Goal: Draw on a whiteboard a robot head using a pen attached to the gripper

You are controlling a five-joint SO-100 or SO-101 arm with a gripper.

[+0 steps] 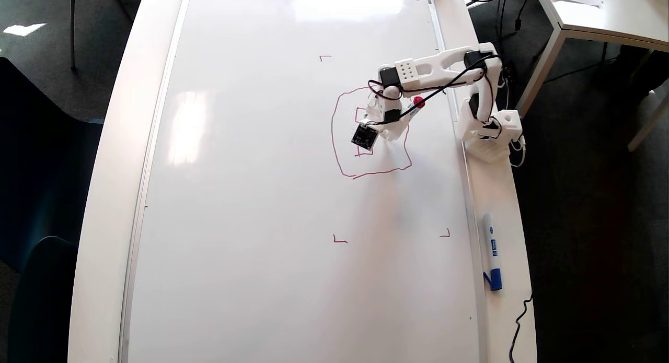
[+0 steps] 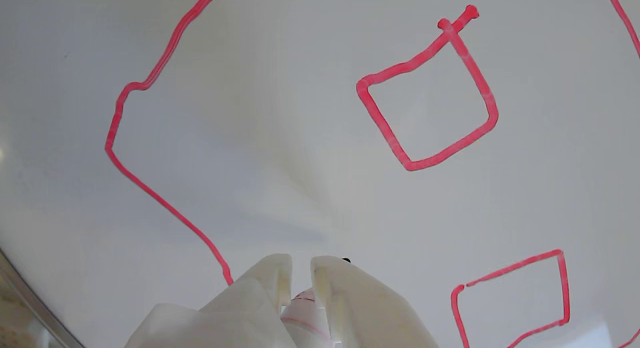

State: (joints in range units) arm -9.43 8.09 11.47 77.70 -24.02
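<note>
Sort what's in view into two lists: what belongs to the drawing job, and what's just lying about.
In use:
- whiteboard
- robot head outline with two small squares inside
- pen with red cap
- gripper, jaws closed around the pen

Lying about:
- blue-capped marker on the table edge
- black cable

overhead view high above the whiteboard (image 1: pixel 292 196), wrist view close, both sharing the robot head (image 1: pixel 347 159) (image 2: pixel 425 92)
</note>
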